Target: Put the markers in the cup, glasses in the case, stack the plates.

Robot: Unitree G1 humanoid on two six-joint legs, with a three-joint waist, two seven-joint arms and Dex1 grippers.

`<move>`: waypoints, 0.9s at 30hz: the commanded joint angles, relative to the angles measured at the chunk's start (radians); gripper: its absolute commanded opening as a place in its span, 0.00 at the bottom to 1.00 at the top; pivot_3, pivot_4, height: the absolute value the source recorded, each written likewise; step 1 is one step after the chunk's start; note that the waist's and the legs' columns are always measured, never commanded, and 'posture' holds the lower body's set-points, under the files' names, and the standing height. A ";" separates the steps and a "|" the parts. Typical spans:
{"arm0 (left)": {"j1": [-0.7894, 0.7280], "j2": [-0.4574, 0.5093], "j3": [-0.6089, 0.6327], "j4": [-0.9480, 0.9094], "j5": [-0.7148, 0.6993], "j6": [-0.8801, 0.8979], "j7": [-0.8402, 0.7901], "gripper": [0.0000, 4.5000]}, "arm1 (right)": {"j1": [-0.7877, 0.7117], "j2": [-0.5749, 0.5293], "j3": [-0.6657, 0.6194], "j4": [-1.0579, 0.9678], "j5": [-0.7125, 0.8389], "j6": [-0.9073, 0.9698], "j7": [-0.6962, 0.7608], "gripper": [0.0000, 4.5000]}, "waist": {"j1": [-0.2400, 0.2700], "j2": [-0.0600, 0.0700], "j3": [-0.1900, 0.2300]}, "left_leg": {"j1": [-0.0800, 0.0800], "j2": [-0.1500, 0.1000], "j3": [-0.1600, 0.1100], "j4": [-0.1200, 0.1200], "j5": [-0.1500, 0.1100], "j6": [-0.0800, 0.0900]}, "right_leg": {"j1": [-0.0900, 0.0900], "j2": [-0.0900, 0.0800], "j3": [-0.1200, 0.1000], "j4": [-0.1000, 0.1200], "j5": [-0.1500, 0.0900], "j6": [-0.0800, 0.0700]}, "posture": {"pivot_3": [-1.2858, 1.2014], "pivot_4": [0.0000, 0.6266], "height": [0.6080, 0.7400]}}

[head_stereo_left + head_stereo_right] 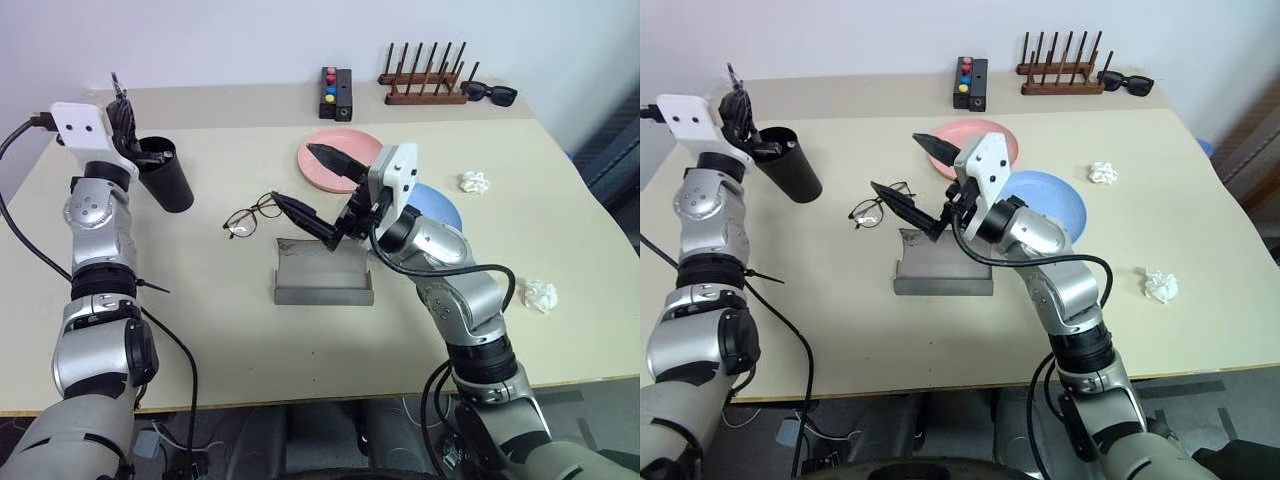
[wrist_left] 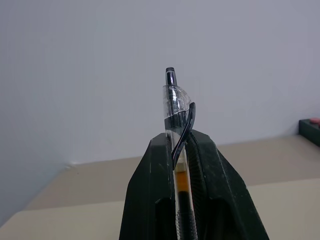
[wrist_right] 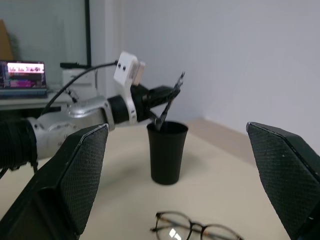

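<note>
Nearest the head camera, the grey glasses case (image 1: pixel 323 272) lies open on the counter (image 1: pixel 250 330), lid raised, with the right gripper (image 1: pixel 318 184) held high above the counter, fingers spread wide apart and empty. Thin wire-frame glasses (image 1: pixel 251 216) rest on the counter just beside the case, toward the robot's left, not yet inside it. Behind the right gripper lies the salmon pink plate (image 1: pixel 322 170), and the light blue plate (image 1: pixel 446 212) lies beside it, partly hidden by the right arm; the two are not stacked. At the far left, the left gripper (image 1: pixel 122 112) is clamped shut on a pen with a clear barrel and dark clip (image 2: pixel 176 145), held just beside the rim of the black cup (image 1: pixel 167 175), the pen's lower end appearing to reach into the mouth in the right wrist view. Whether a second marker is already in the cup cannot be told. The step in hand is judged to be the placing of this pen. For a clean result, the pen's lower end should be centred over the cup opening and tilted steeply downward before release, so that it slides in rather than catching on the rim. Contact with the light cup wall should be avoided, since a sideways push could tip it over.
</note>
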 commanded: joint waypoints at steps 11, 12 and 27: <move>-0.003 -0.014 -0.007 -0.024 0.009 -0.022 0.026 0.39 | -0.001 0.005 0.001 -0.037 0.008 -0.007 0.013 1.00 | 0.000 0.000 0.000 | 0.000 0.000 0.000 0.000 0.000 0.000 | 0.000 0.000 0.000 0.000 0.000 0.000 | 0.52 0.24 0.99; -0.002 -0.016 -0.008 -0.025 0.009 -0.021 0.027 0.49 | -0.001 0.006 0.001 -0.037 0.008 -0.006 0.013 1.00 | 0.000 0.000 0.000 | 0.000 0.000 0.000 0.000 0.000 0.000 | 0.000 0.000 0.000 0.000 0.000 0.000 | 0.52 0.24 0.99; -0.007 -0.039 -0.016 -0.263 -0.135 0.181 -0.126 0.61 | 0.011 -0.023 -0.016 -0.044 0.004 0.000 0.017 1.00 | 0.000 0.000 0.000 | 0.000 0.000 0.000 0.000 0.000 0.000 | 0.000 0.000 0.000 0.000 0.000 0.000 | 0.52 0.24 0.99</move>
